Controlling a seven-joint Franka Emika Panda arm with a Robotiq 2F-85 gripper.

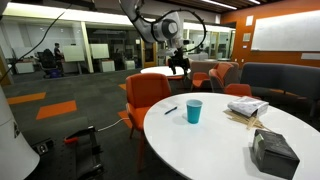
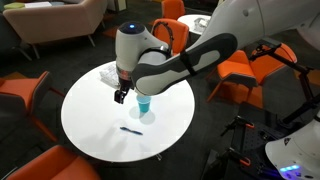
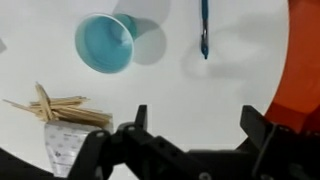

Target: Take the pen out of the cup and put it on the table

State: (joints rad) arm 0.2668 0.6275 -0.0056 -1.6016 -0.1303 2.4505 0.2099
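The robot's white arm (image 2: pixel 250 30) comes in from the frame's right side in an exterior view. Its dark forearm link (image 2: pixel 190 62) runs across to a rounded white wrist (image 2: pixel 135 45), which turns straight down. Below the wrist the black pincer (image 2: pixel 120 97) points downward. In the wrist view its two fingers (image 3: pixel 140 118) are spread wide, with nothing between them.

Cup (image 3: pixel 105 42) teal plastic, semi-glossy; table (image 3: pixel 170 95) smooth white; sticks (image 3: pixel 60 108) pale wood.
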